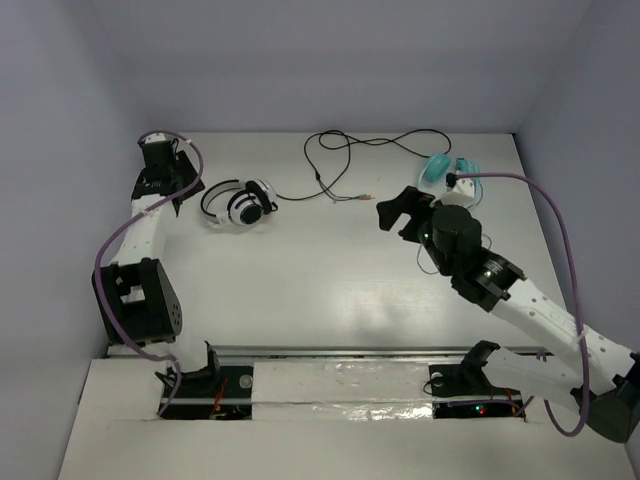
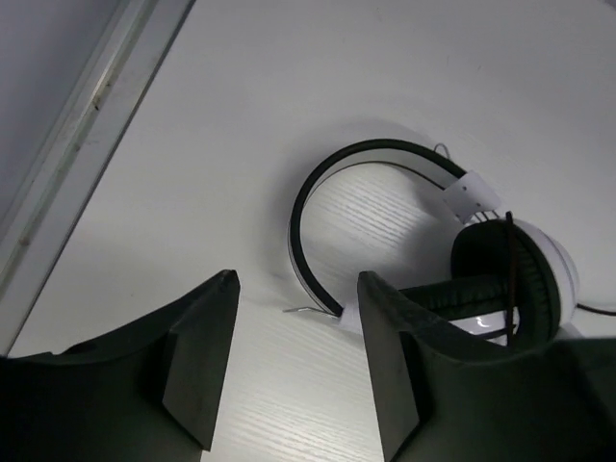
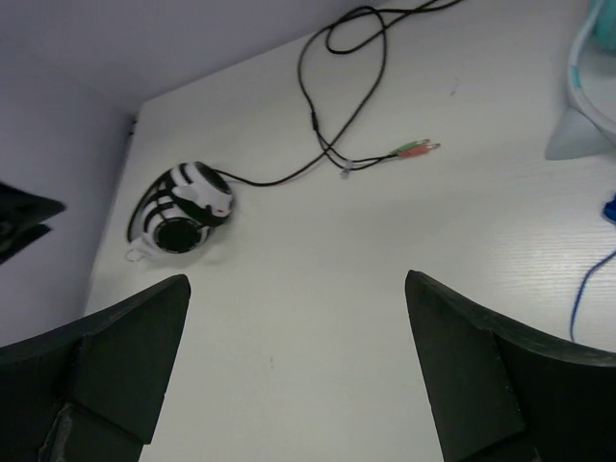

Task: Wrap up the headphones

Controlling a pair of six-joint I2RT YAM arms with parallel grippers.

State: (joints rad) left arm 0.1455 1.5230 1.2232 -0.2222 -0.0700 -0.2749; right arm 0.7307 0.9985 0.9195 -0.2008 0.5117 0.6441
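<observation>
The headphones (image 1: 240, 205) lie on the white table at the back left, white cups with black pads under a thin black headband. Their black cable (image 1: 350, 150) runs right in loose loops and ends in two plugs (image 1: 352, 197). My left gripper (image 1: 188, 188) stands just left of them. In the left wrist view it (image 2: 298, 279) is open with the headband's lower end between the fingertips, and the headband (image 2: 385, 146) curves just beyond its right fingertip. My right gripper (image 1: 395, 203) hovers open right of the plugs, and in its wrist view it (image 3: 296, 279) holds nothing. That view shows the headphones (image 3: 183, 207) far off.
Teal headphones (image 1: 445, 170) with a thin blue cord (image 3: 587, 279) lie at the back right, close behind the right arm. The table's left edge and wall (image 2: 67, 164) run beside the left gripper. The arm bases stand along the near rail (image 1: 350, 352).
</observation>
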